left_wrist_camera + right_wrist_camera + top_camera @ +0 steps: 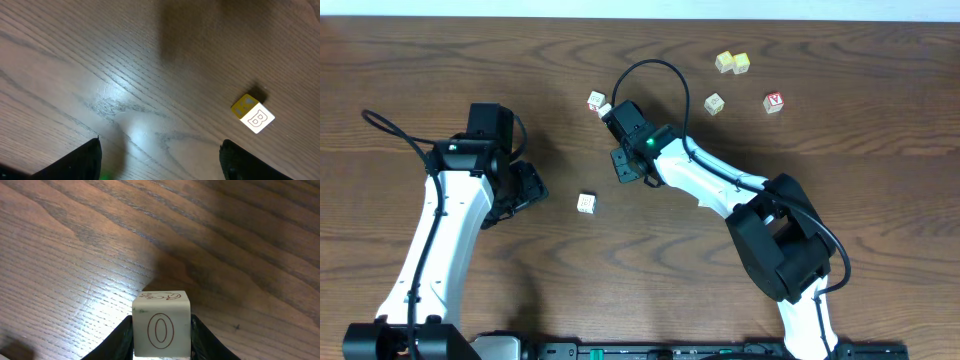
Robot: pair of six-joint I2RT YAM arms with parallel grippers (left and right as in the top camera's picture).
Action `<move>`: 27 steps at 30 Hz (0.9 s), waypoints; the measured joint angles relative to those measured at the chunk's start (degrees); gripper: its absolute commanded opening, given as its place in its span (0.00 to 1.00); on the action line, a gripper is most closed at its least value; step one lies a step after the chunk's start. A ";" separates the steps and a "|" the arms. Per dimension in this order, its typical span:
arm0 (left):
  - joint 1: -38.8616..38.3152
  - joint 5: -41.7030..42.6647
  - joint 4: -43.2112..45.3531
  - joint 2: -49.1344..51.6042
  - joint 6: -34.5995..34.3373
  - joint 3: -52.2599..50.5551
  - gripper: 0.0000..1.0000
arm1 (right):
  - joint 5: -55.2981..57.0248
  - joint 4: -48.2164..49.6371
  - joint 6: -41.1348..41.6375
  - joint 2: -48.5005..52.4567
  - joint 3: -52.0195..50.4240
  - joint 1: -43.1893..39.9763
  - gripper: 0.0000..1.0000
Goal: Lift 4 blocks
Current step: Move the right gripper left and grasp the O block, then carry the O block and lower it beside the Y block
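Overhead looks straight down on the counter (420, 60). Wrist views look closely past their jaws; left shares the block (253, 114) ahead.

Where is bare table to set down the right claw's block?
Free: front centre, between lone block and right arm; far left, beyond the left arm. Crowded: four cubes far right, plus a stray block beside the right claw and its held block.

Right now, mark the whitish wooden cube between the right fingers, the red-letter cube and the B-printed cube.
whitish wooden O cube (161, 329), right wrist view, front face.
red-letter wooden cube (775, 102), overhead view, top face.
white-and-yellow B-printed wooden cube (257, 119), left wrist view, B face.
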 measured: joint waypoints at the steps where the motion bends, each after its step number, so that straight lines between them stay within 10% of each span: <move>1: 0.00 0.00 0.00 0.00 0.00 0.00 0.76 | 0.00 -0.15 0.00 0.00 0.00 0.00 0.30; 27: 0.00 0.00 0.00 0.00 0.00 0.00 0.76 | 0.46 -25.68 15.08 -3.85 0.59 -1.14 0.31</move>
